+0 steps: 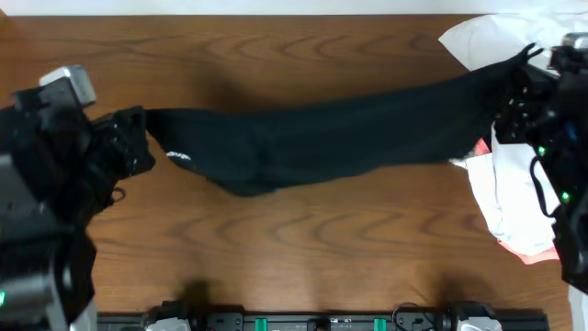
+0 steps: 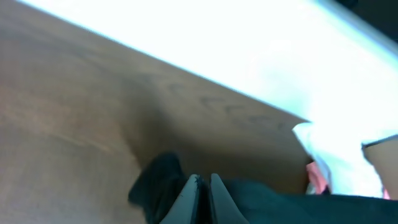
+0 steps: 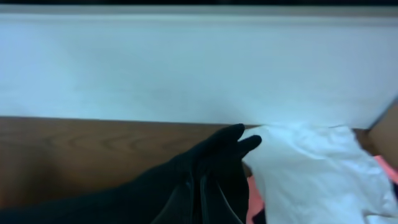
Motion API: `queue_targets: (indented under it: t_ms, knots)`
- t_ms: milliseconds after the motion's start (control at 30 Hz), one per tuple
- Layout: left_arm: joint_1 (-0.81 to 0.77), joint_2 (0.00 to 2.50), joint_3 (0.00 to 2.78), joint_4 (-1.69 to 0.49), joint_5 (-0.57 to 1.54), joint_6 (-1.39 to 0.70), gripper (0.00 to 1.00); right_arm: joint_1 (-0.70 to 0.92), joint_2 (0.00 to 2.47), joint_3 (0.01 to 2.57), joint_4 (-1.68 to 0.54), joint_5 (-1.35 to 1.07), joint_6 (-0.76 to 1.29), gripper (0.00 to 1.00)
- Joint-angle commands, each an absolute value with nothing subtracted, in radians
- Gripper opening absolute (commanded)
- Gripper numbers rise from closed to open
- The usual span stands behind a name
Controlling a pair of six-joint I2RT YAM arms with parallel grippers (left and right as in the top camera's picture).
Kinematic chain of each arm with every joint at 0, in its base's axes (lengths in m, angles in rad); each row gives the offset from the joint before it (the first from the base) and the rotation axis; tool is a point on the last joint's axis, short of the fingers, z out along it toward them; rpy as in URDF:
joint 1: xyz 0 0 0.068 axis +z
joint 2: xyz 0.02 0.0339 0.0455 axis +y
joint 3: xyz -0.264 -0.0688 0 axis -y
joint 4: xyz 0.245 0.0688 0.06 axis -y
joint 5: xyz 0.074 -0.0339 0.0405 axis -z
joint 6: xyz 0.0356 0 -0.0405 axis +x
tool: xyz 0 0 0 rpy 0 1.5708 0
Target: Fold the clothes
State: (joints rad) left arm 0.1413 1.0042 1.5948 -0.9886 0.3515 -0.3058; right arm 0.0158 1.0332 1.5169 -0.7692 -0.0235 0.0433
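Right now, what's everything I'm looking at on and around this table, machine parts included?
table: one, brown wood, under everything
black garment: one, black with a tiny white print, stretched left to right across the middle
white garment: one, white, crumpled at the right end, partly under the black one
coral-pink garment: one, coral-pink, peeking out from under the white one
rail: one, black with green spots, along the near edge
left arm: one, black, left end
right arm: one, black, right end
left fingers: one pair, dark, shut on the black garment's left end
right fingers: one pair, dark, shut on its right end
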Motion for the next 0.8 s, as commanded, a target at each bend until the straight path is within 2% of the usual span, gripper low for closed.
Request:
queue_targets:
  t_ms: [0,267,567,767]
  knots:
    - [0.147,0.946,1.652,-0.987,0.362,-0.285,0.06,0.007,1.028,1.591,-0.795,0.050,0.020,0.01]
    - [0.147,0.939,1.691,-0.987,0.363,-0.286,0.06,0.007,1.046,1.634,-0.841,0.109,0.020,0.01]
    - [0.147,1.146,1.691,-0.972,0.363,-0.285,0.06,0.007,1.262,1.634,-0.830,0.108,0.009,0.01]
    - [0.147,1.382,1.691,-0.764,0.363,-0.284,0.06,0.007,1.489,1.634,-0.660,0.075,-0.011,0.01]
